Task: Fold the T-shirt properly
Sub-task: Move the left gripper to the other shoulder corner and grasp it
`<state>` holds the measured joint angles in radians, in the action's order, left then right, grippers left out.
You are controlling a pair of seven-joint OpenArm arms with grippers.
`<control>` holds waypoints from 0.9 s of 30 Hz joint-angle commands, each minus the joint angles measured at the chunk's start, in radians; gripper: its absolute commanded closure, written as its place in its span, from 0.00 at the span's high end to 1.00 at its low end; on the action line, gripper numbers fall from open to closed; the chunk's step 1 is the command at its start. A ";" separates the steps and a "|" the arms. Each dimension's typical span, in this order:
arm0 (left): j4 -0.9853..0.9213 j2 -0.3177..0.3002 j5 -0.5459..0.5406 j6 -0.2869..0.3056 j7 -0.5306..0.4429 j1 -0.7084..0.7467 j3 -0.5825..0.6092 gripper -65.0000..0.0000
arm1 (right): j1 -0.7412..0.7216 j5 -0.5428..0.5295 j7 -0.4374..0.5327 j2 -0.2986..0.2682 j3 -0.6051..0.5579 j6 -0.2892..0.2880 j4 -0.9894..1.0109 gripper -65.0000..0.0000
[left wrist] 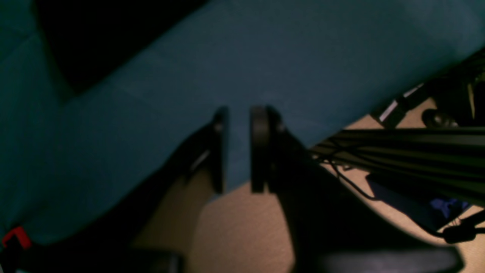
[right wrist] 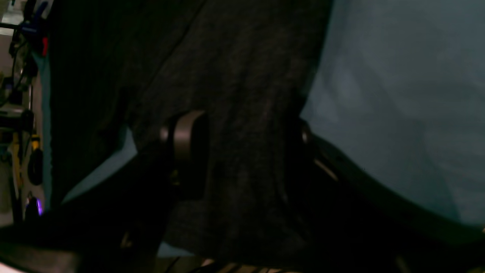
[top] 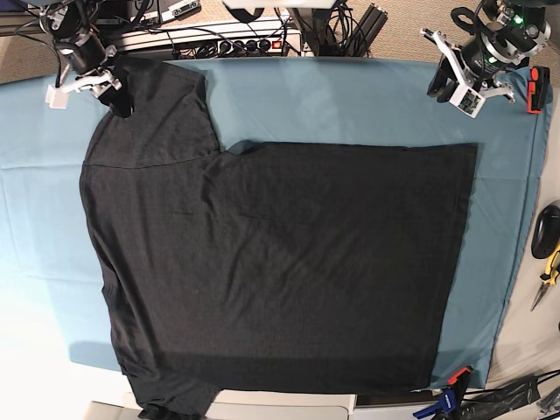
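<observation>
Two grippers stand at the far edge of the table, and only one is at the T-shirt (top: 280, 262), which lies spread flat across the middle of the teal sheet (top: 350, 96) with its plain dark side up. One sleeve (top: 153, 114) points to 11 o'clock and the hem (top: 464, 262) runs down the 3 o'clock side. The right gripper (right wrist: 244, 144) sits at 11 o'clock with its jaws wide, one on each side of a fold of sleeve cloth, not visibly pinching it. The left gripper (left wrist: 238, 151) hangs at 1 o'clock over bare sheet, well apart from the shirt, its jaws narrow with a slim gap and nothing between them

By its look the shirt is light, soft and limp: it will sag and drag instead of keeping its shape, and a loose pinch may slip or catch the sheet beneath. Best holds are likely the doubled seams, at the sleeve cuff, shoulder and hem corners, lifting low so that the flat body does not wrinkle
</observation>
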<state>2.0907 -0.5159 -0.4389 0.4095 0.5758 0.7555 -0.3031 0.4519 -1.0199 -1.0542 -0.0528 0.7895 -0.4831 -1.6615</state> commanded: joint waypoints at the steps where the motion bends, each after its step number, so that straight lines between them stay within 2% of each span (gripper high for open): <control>1: 0.014 -0.013 -0.015 0.003 -0.016 0.006 -0.007 0.18 | 0.013 0.059 -0.045 -0.006 -0.002 0.015 0.001 0.38; 4: 0.014 -0.011 -0.058 -0.013 -0.014 0.001 -0.007 0.18 | 0.013 0.076 -0.045 -0.006 -0.002 0.006 0.001 0.06; 5: 0.014 -0.010 -0.079 -0.043 -0.005 -0.008 -0.007 0.18 | 0.013 0.076 -0.045 -0.006 -0.003 0.001 0.001 0.00; 7: 0.008 -0.004 -0.105 -0.092 0.012 -0.033 -0.007 0.20 | 0.013 0.076 -0.045 -0.006 -0.003 0.001 0.001 0.00; 10: -0.026 0.016 -0.132 -0.099 0.027 -0.100 -0.007 0.27 | 0.013 0.079 -0.045 -0.006 -0.003 0.000 0.001 0.00; 13: -0.092 0.038 -0.176 -0.102 0.042 -0.179 -0.007 0.29 | 0.014 0.079 -0.046 -0.006 -0.003 0.000 0.001 0.00; 17: -0.182 0.056 -0.223 -0.167 0.060 -0.274 -0.008 0.31 | 0.014 0.079 -0.046 -0.006 -0.003 0.000 0.001 0.00; 21: -0.217 0.055 -0.238 -0.167 0.072 -0.351 -0.042 0.31 | 0.014 0.079 -0.046 -0.006 -0.003 -0.002 0.001 0.00; 23: -0.217 0.048 -0.245 -0.179 0.075 -0.377 -0.087 0.31 | 0.014 0.079 -0.045 -0.006 -0.003 -0.022 0.001 0.00; 27: -0.241 0.005 -0.230 -0.193 0.076 -0.424 -0.182 0.31 | 0.013 0.079 -0.043 -0.008 -0.003 -0.025 0.001 0.00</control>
<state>1.8381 -0.4927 -0.6579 0.2192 0.6731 0.3355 -0.4782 0.4545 -0.9764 -1.0618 -0.0528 0.7887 -0.5140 -1.6566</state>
